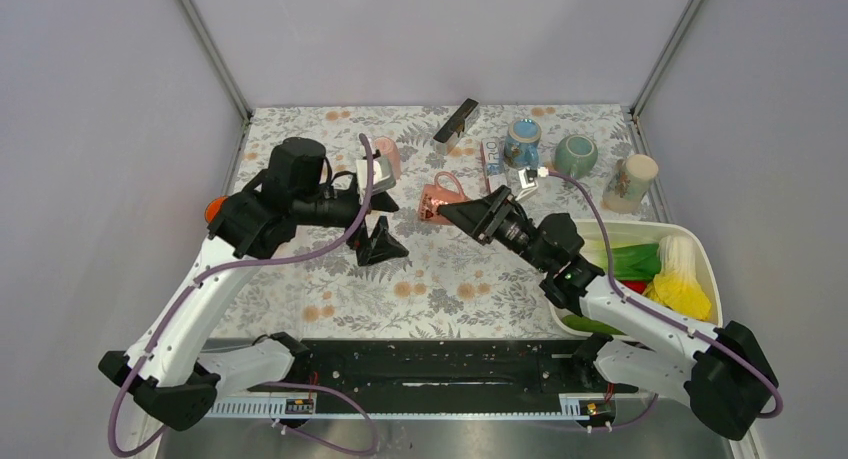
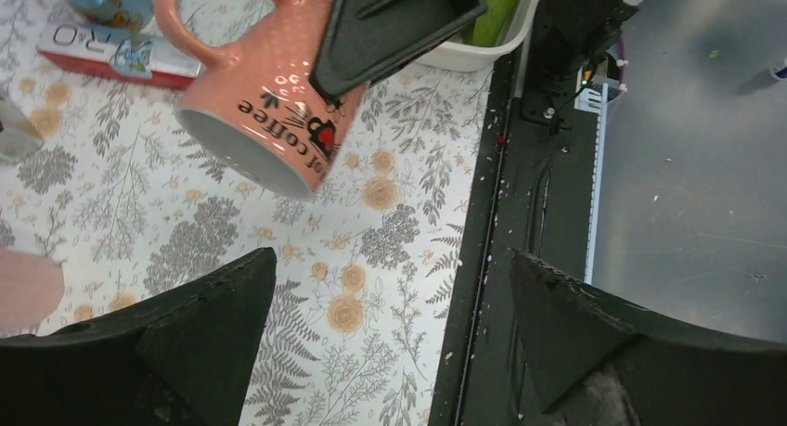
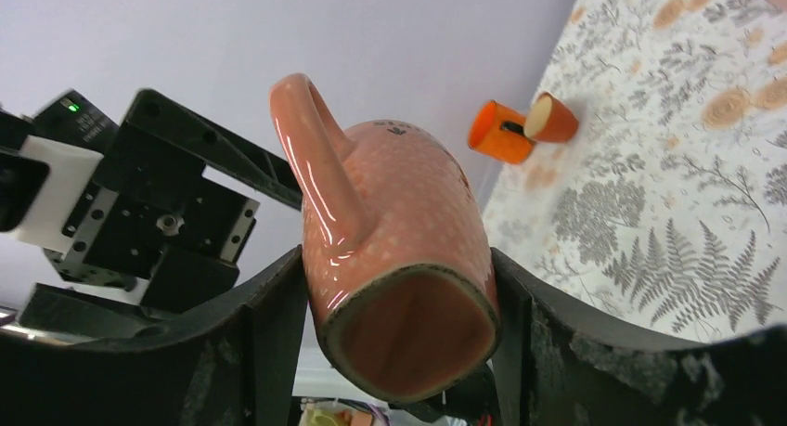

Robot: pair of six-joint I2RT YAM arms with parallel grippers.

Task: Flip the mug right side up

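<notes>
The right hand (image 1: 455, 211) is clamped on the pink mug (image 1: 437, 201), one finger on each side of its body. The mug is held tilted over the middle of the tabletop (image 1: 440, 289), somewhat toward the far edge, with its mouth slanting down and its handle upward. The left hand (image 1: 385, 224) hangs just to the mug's left with its fingers wide apart, holding nothing.

the left arm (image 1: 200, 299) rises from its base at the near left, elbow bent, forearm turned toward the middle. the left gripper (image 1: 383, 226) has its jaws spread wide and holds nothing. the right arm (image 1: 620, 309) stretches low from the near right toward the centre, and the right gripper (image 1: 452, 211) is clamped on the sides of the mug (image 1: 437, 201).
</notes>
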